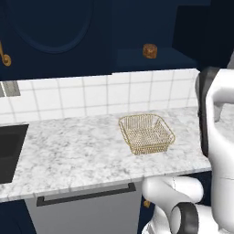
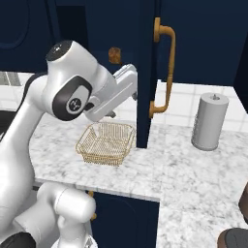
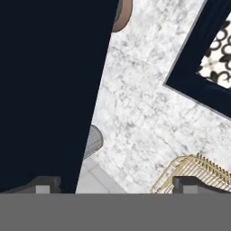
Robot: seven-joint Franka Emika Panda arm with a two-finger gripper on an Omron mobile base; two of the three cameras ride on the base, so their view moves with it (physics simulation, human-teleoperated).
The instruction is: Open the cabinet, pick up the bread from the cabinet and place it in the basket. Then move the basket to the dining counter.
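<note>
Small brown bread (image 1: 150, 50) sitting on open cabinet (image 2: 145, 72) shelf above gold mesh basket (image 1: 146, 133); gripper (image 3: 117, 184) fingers spread apart.

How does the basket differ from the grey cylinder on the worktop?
The basket is open gold wire mesh you can see through; the grey cylinder is solid and opaque. The basket is low, wide and square with flaring sides; the cylinder is tall, narrow and upright. The basket sits left of the open cabinet door, the cylinder to its right. Both rest on the marbled worktop.
</note>
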